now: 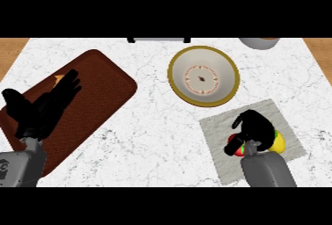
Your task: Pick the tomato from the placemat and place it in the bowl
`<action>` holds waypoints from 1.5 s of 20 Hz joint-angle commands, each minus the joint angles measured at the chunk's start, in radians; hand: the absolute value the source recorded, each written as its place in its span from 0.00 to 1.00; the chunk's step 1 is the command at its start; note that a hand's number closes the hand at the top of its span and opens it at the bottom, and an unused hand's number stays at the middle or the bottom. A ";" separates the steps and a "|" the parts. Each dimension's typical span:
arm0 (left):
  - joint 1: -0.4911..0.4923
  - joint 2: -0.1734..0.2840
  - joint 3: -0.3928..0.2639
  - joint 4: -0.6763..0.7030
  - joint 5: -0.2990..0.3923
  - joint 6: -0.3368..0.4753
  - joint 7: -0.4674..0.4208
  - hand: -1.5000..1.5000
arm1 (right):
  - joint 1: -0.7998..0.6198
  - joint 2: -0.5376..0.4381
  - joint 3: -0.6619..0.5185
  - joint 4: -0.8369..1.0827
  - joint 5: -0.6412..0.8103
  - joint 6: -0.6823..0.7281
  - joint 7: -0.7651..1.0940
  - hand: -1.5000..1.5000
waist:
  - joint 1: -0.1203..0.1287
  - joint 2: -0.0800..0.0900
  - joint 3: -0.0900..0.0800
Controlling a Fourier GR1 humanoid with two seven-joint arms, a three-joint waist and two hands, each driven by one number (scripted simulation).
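A grey placemat (259, 115) lies at the right front of the marble counter. On it sit the tomato (279, 141), red and green, and a yellow lemon, mostly hidden under my right hand (254, 128), whose fingers curl over and round them. The bowl (203, 75), cream with a gold rim and a patterned centre, stands just beyond the placemat, up and to the left of that hand. My left hand (45, 105) rests open with fingers up at the left, over the brown board.
A long brown board (97, 88) lies diagonally across the left side, with a small orange item (58, 78) peeking by the left fingers. A grey vessel (259, 42) and a dark object (159, 39) sit at the far edge.
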 commanded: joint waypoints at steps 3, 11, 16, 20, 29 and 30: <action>0.001 0.009 0.036 -0.055 0.019 -0.037 0.063 0.50 | -0.065 -0.037 -0.031 0.032 -0.001 0.020 -0.025 1.00 | 0.002 0.008 0.007; 0.012 -0.003 0.049 -0.012 0.004 -0.056 0.017 0.50 | 0.071 -0.216 -0.037 -0.066 -0.106 0.083 -0.334 1.00 | -0.005 0.008 0.007; -0.006 -0.001 0.046 -0.046 0.001 -0.045 0.049 0.50 | 0.199 -0.463 -0.124 -0.089 -0.210 0.086 -0.720 1.00 | -0.015 0.005 0.008; -0.031 -0.051 0.018 0.009 -0.063 0.006 0.007 0.50 | 0.228 -0.493 -0.169 -0.063 -0.227 0.015 -0.884 1.00 | -0.009 0.008 0.007; -0.027 -0.039 0.047 -0.008 -0.049 -0.012 0.037 0.50 | 0.283 -0.563 -0.321 -0.562 -0.375 0.297 -0.712 1.00 | -0.016 0.004 0.006; 0.081 -0.048 0.026 -0.099 -0.040 -0.038 0.022 0.50 | 0.312 -0.551 -0.303 -0.632 -0.356 0.307 -0.677 1.00 | -0.009 0.002 0.006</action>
